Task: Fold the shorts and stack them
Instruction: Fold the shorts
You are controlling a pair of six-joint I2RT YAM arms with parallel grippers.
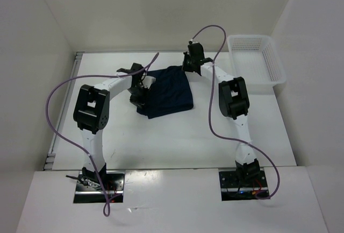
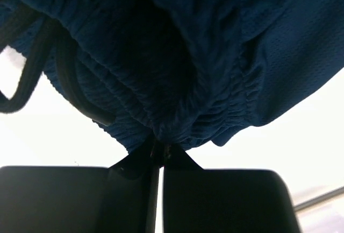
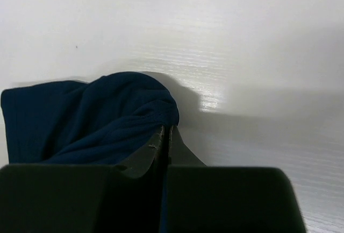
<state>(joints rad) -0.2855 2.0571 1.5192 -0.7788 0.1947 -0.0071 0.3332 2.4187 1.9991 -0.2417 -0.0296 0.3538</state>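
The dark navy shorts (image 1: 167, 92) lie in the middle of the table, between the two arms. My left gripper (image 1: 144, 84) sits at their left edge and is shut on the gathered waistband (image 2: 177, 120), with the drawstring (image 2: 32, 66) hanging beside it. At the far right corner of the shorts my right gripper (image 1: 187, 63) is shut on a fold of the fabric (image 3: 134, 114). In both wrist views the cloth (image 3: 64, 120) bunches up right at the closed fingertips.
A white mesh basket (image 1: 257, 61) stands at the back right of the table. White walls enclose the table on the left, back and right. The arm bases sit at the near edge.
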